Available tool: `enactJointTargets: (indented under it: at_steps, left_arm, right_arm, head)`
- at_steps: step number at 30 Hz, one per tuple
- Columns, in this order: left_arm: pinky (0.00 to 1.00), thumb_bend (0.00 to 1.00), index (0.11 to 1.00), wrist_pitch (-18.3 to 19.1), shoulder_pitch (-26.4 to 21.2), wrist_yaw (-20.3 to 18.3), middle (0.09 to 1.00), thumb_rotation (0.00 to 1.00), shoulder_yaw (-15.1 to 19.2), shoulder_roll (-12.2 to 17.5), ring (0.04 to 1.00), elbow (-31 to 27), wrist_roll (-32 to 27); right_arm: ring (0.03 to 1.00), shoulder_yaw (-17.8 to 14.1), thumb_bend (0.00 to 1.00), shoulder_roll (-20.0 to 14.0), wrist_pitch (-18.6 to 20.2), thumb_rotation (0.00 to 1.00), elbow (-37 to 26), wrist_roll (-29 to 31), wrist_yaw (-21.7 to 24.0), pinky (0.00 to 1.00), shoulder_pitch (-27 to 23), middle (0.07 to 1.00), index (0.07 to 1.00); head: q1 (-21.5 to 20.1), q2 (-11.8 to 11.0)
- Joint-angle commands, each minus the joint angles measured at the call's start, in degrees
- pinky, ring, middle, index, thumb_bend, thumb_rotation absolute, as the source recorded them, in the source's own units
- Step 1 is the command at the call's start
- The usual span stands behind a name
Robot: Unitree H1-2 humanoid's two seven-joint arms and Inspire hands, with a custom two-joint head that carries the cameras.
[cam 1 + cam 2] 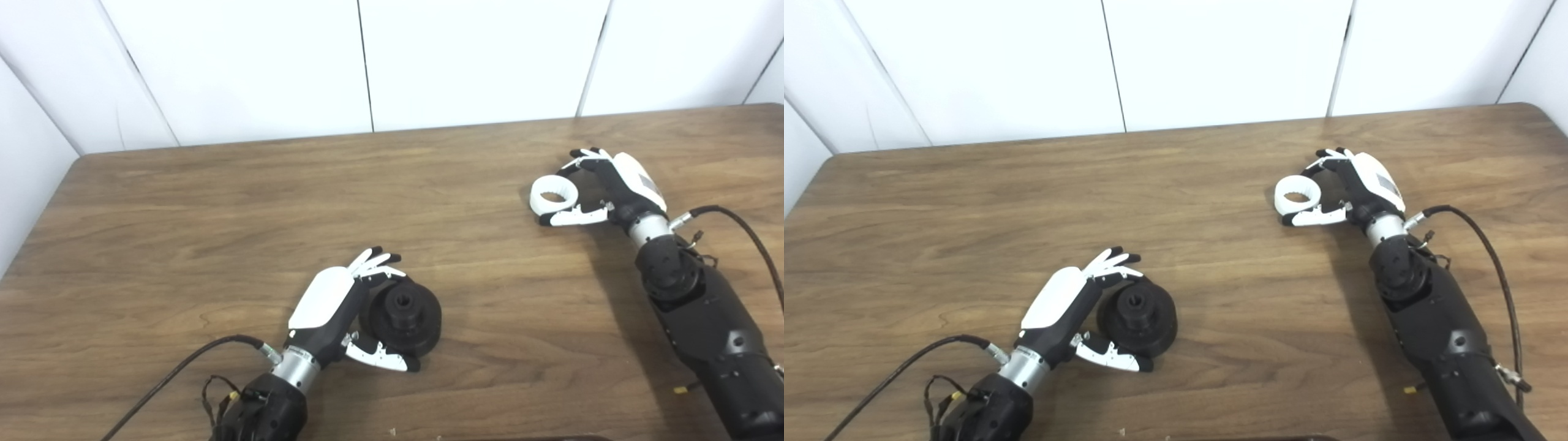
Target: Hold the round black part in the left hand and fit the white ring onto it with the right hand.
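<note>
The round black part (404, 315) lies flat on the wooden table (245, 214) at the near middle, hub hole facing up. My left hand (334, 303) is cupped beside it on its left. Its fingers (375, 262) are spread along the far-left rim and its thumb (380, 357) lies along the near rim, the hand partly closed around the part. The white ring (554, 196) rests on the table at the right. My right hand (603, 184) is closing around it, with curled fingers (582, 160) on the far edge and the thumb (576, 215) against the near edge.
White wall panels (367, 61) stand behind the table's far edge. A black cable (744, 229) trails from the right wrist and another (184, 367) from the left wrist. Bare wood lies between the two hands.
</note>
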Motion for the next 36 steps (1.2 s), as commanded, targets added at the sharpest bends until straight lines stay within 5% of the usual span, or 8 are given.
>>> enactJointTargets:
  at_steps: [1, 5, 24, 36]
  left_arm:
    - [0.87, 0.93, 0.603, 0.0, 0.0, 0.0, 0.897, 0.27, 0.2, 0.5, 0.972, -1.1, 0.5]
    - [0.88, 0.94, 0.602, 0.2, 0.0, -0.2, 0.9, 0.26, 0.3, 0.4, 0.976, -1.0, -0.1]
    - [0.89, 0.94, 0.603, 0.5, -0.1, 0.0, 0.904, 0.26, 0.0, 0.1, 0.978, -0.5, 0.3]
    - [0.9, 0.93, 0.607, 0.2, -0.4, 0.7, 0.904, 0.26, -0.1, -0.5, 0.979, 0.7, 0.4]
  right_arm:
    - [0.969, -0.8, 0.63, -0.8, -1.6, 0.18, -1.7, 0.2, -1.8, 0.93, -2.2, 0.884, 0.52]
    - [0.965, -0.8, 0.53, -0.7, -2.1, 0.15, -1.5, 0.6, -2.5, 0.93, -2.1, 0.875, 0.489]
    - [0.961, -0.8, 0.53, -1.2, -2.7, 0.15, -4.0, 1.7, -1.8, 0.9, -1.3, 0.873, 0.487]
    - [0.959, -1.2, 0.53, -0.7, 6.7, 0.15, -25.6, 5.1, 8.6, 0.92, 4.7, 0.881, 0.488]
  head:
    - [-0.1, 0.1]
    - [-0.1, -0.1]
    - [-0.1, 0.0]
    - [0.1, 0.2]
